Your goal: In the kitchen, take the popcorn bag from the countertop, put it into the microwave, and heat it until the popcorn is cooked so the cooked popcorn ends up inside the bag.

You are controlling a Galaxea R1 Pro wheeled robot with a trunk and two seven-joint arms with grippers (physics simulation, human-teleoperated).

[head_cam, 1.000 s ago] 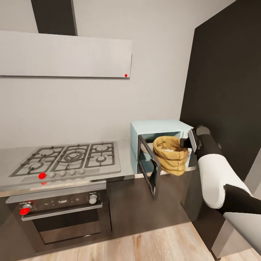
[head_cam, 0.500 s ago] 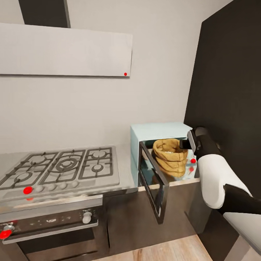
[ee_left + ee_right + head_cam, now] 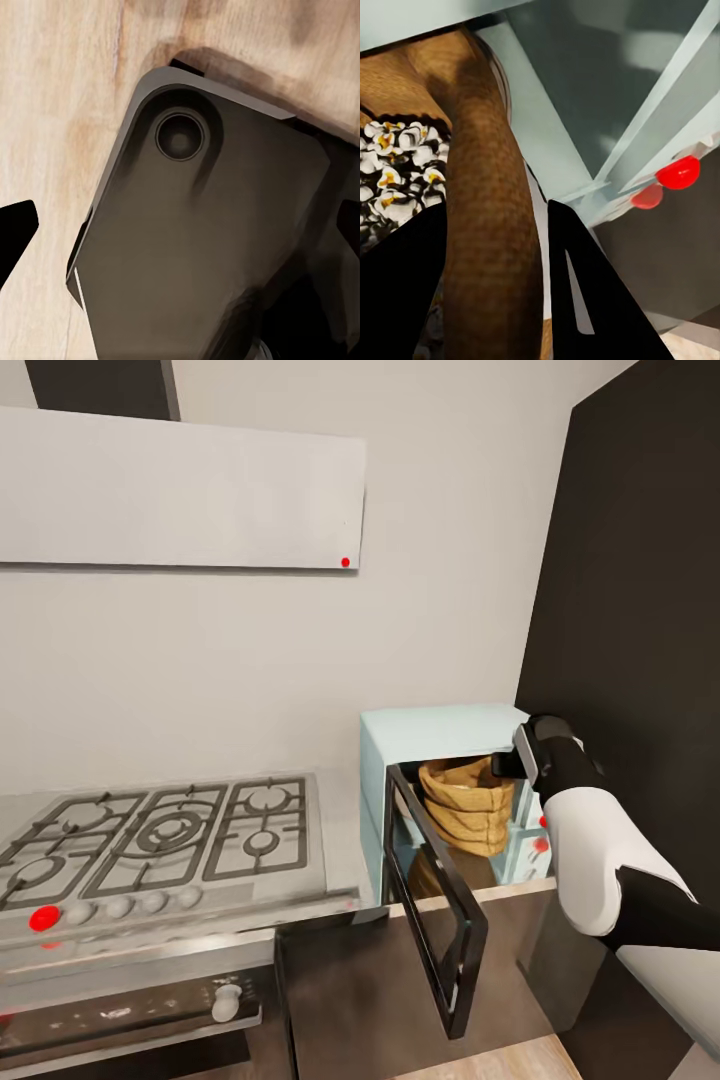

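As the bag point(image 3: 466, 803), held about as high as a sec ago, enters the microwave point(image 3: 440, 732) past its open door point(image 3: 437, 915), right pincer point(image 3: 495, 285) is clamped on its rim w/ popcorn visible inside; left pincer's state unclear; insertion looks nearly done.

A pale grey wall point(image 3: 250, 660) ran behind the gas hob point(image 3: 160, 835), flat and evenly lit. Above the hob hung a long white hood panel point(image 3: 180, 490) (one small red dot at its lower corner), and a dark chimney section point(image 3: 100, 385) rose from the top of it. Well off to the hob's right stood a tall matt black panel point(image 3: 640, 580). Under the hob sat a dark built-in oven point(image 3: 130, 1010) with a pale knob, and beside that, dark cabinet fronts point(image 3: 350, 1000). Below lay light wooden floor point(image 3: 52, 112).
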